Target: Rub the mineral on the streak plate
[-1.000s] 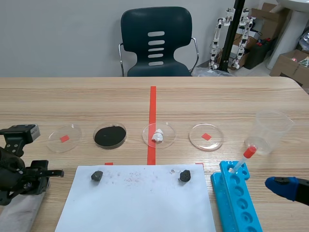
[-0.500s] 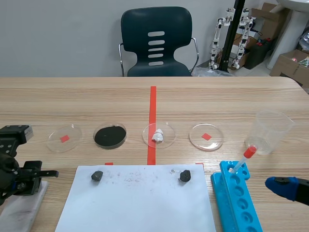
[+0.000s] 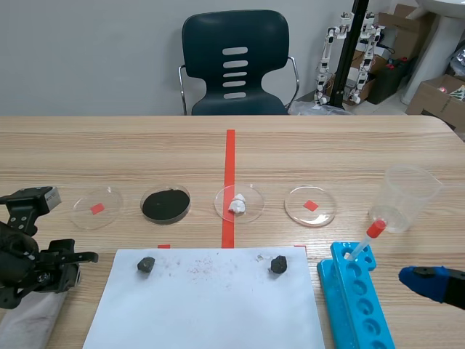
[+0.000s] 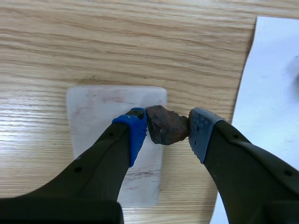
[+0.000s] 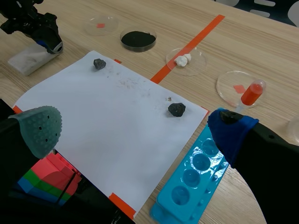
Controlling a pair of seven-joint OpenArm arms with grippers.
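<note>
My left gripper [image 4: 167, 126] is shut on a reddish-brown mineral [image 4: 166, 124], held over the paper-side edge of the white streak plate [image 4: 105, 109]. Faint reddish marks show on the plate. Whether the mineral touches the plate I cannot tell. In the scene view the left gripper [image 3: 64, 267] sits at the near left over the streak plate [image 3: 29, 318]. My right gripper [image 5: 135, 127] stands open above the near right of the table, holding nothing; its blue tip [image 3: 427, 281] shows in the scene view.
A white paper sheet [image 3: 203, 305] carries two dark minerals [image 3: 146, 265] [image 3: 278, 265]. Behind it stand several petri dishes, one with black powder [image 3: 166, 204]. A blue well tray [image 3: 357, 305], a red-capped dropper [image 3: 368, 238] and a clear cup [image 3: 408, 196] are at the right.
The left gripper with the mineral slid toward the near left over the plate, then came back to the right, close to where it stood a second ago. The right arm has not moved.
</note>
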